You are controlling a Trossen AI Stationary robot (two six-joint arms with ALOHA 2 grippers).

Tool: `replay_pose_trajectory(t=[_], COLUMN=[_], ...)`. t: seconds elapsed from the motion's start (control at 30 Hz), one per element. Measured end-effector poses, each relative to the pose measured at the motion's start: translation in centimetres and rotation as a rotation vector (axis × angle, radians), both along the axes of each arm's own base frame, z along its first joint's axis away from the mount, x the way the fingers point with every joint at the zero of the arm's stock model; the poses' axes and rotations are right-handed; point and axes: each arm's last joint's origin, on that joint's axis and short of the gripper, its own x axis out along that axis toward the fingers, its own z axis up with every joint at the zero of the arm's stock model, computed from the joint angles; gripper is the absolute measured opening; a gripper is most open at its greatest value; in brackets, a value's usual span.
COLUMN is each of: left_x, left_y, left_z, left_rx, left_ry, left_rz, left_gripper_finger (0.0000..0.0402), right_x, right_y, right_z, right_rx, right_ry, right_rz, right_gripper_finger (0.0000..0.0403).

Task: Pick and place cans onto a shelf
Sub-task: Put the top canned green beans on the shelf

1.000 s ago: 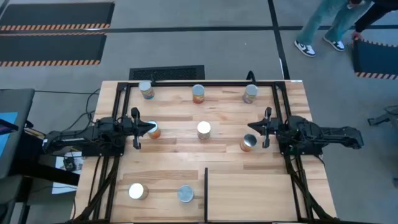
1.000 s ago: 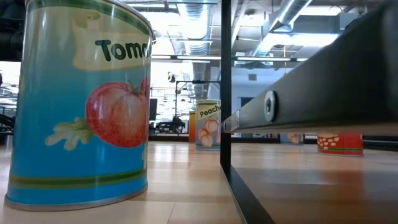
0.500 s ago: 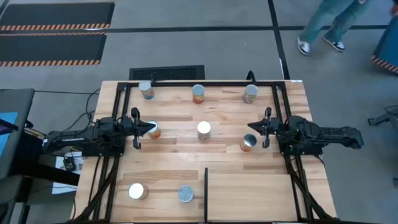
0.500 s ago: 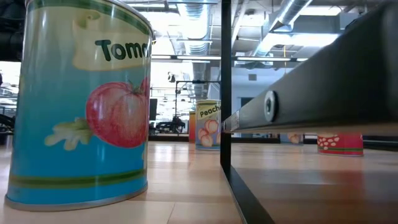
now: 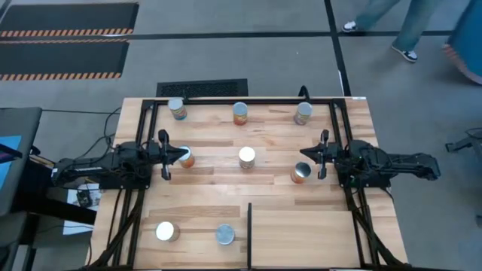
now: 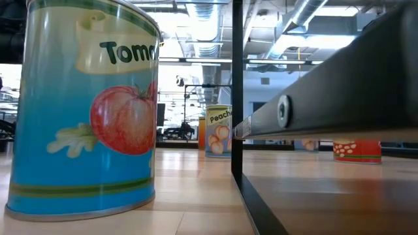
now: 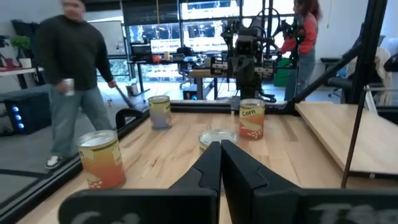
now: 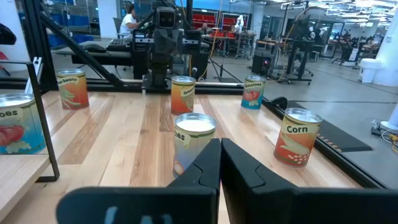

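A: High view: left hand (image 5: 165,156) together, empty, a can (image 5: 185,156) below its tips, not touched. Right hand (image 5: 323,154) also together (nothing held), a can (image 5: 301,173) just beside it.
B: Risk?
A: Pushing down with fingers together would likely knock the can over rather than grip it.
B: The shelf (image 5: 297,237)?
A: Bare, below the right hand in the high view. Two cans (image 5: 166,231) across the divider bar (image 5: 249,235).
A: Low view: tomato can (image 6: 85,111) by that bar.
A: Wrist views: a silver-topped can (image 7: 217,136) dead ahead of left fingers (image 7: 208,171); same for right (image 8: 194,140).
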Motion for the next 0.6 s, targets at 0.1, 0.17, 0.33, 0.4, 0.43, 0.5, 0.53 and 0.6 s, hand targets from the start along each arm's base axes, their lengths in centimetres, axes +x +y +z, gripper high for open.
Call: replay_pose_trajectory(t=[0.1,0.17,0.33,0.4,0.43,0.5,0.53,0.6], left_x=[0.0,0.0,0.0,-0.1,0.0,0.1,0.1,0.2], left_y=[0.0,0.0,0.1,0.1,0.1,0.0,0.0,0.0], left_z=[0.1,0.1,0.3,0.5,0.5,0.8,1.1,2.0], left_rx=[-0.036,-0.092,-0.176,-0.149,-0.149,-0.152,-0.152,-0.146], left_ry=[-0.02,-0.028,-0.063,-0.072,-0.068,-0.047,-0.044,-0.041], left_rz=[-0.004,-0.008,0.025,0.019,0.009,-0.001,-0.007,-0.01], left_gripper_finger=[0.0,0.0,0.0,0.0,0.0,0.0,0.0,0.0], right_x=[0.0,0.0,0.0,0.0,0.0,0.0,0.0,0.0], right_y=[0.0,0.0,0.0,0.0,0.0,0.0,0.0,0.0], right_z=[0.0,0.0,0.0,0.0,0.0,0.0,0.0,0.0], right_rx=[0.0,0.0,0.0,0.0,0.0,0.0,0.0,0.0], right_ry=[0.0,-0.001,0.0,0.0,0.0,-0.001,0.0,0.0], right_rz=[0.0,0.0,0.0,0.0,0.0,0.0,0.0,0.0], right_gripper_finger=[0.0033,0.0033,0.0033,0.0033,0.0033,0.0033,0.0033,0.0033])
